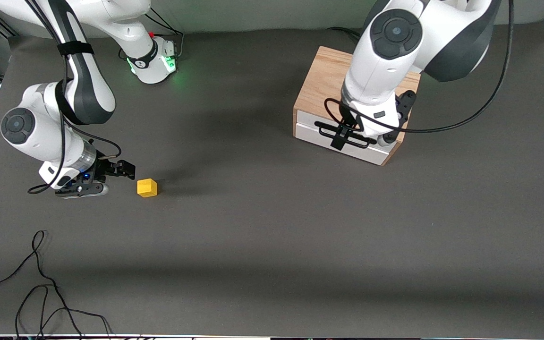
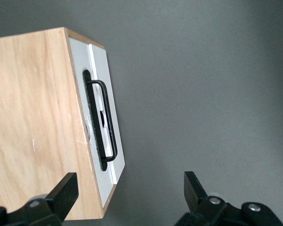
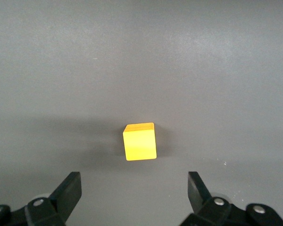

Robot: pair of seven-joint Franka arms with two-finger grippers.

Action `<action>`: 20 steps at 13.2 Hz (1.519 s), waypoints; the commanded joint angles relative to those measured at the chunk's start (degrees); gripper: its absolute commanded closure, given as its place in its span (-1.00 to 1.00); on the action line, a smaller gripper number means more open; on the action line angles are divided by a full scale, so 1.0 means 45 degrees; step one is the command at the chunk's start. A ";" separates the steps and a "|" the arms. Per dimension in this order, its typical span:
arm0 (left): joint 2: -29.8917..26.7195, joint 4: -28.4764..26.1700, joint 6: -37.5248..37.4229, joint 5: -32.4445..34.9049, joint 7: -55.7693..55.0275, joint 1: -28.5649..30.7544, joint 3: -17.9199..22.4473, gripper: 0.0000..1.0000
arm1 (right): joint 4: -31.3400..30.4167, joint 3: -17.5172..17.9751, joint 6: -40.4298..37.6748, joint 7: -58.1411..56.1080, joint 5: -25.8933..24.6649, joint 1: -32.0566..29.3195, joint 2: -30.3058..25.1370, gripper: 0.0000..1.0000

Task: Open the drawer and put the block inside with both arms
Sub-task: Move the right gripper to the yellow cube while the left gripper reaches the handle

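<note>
my right arm comes down the left edge of the front view, elbow bent; my right gripper (image 1: 111,177) sits at middle left, low, fingers spread wide. my left arm drops from the upper right; my left gripper (image 1: 347,134) hangs right of centre, fingers apart.

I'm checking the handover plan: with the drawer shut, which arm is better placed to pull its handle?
Left. The left gripper hangs open right over the drawer handle. The right gripper is open beside the block, toward the right arm's end.
</note>
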 commanded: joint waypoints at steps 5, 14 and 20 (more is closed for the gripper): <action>0.0037 -0.0161 -0.1289 0.0150 -0.0705 -0.0319 0.0202 -1.00 | 0.0062 0.0064 0.0378 0.0080 -0.0202 0.0022 0.0454 -1.00; 0.0057 -0.3556 0.2359 0.0150 -0.0586 -0.0201 0.0261 -1.00 | 0.0472 0.0064 0.0456 0.0197 -0.0222 0.0022 0.1275 -1.00; 0.0817 -0.3833 0.3182 0.0150 -0.0724 -0.0221 0.0261 -1.00 | 0.0472 0.0045 0.0476 0.0197 -0.0222 0.0022 0.1412 -0.99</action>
